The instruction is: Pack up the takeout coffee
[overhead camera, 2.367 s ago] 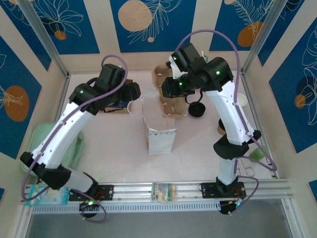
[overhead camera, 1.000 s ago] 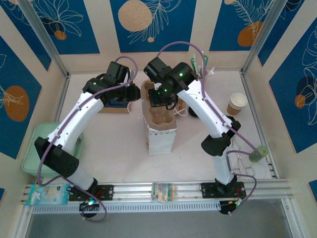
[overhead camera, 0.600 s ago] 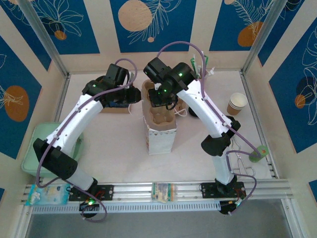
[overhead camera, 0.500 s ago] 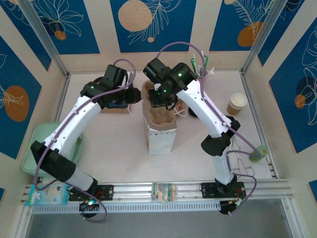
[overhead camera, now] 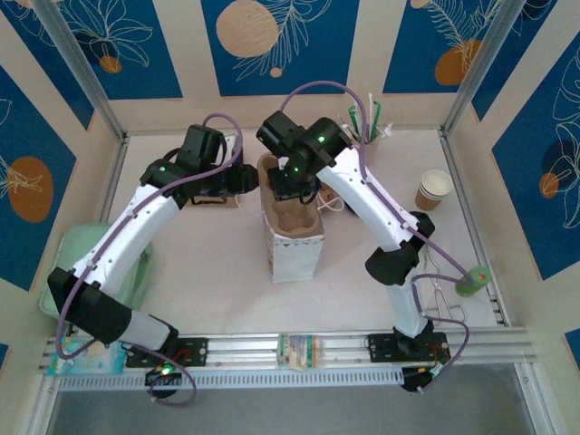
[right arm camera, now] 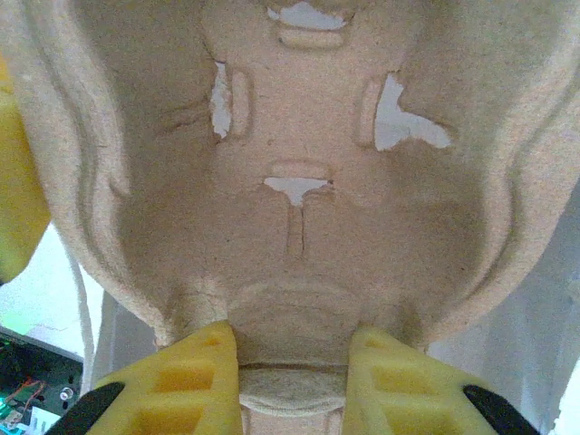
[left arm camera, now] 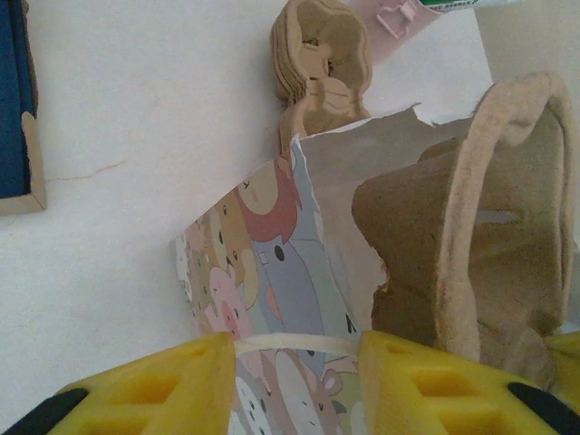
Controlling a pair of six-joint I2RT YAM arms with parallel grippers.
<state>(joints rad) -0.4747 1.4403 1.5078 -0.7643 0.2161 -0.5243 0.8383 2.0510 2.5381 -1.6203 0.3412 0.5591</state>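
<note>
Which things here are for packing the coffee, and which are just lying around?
For the job:
white paper bag
brown cup carrier, sitting in the bag's mouth
right tool, gripping the carrier
left tool, open at the bag's rim

Just lying about:
stack of lidless paper cups
spare carriers
green tray

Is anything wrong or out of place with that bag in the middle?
Not much: the brown pulp cup tray held by the right claw lies roughly level in the mouth of the white bag, its cup hollows facing up. The bag's rim looks ragged near the left claw.
</note>
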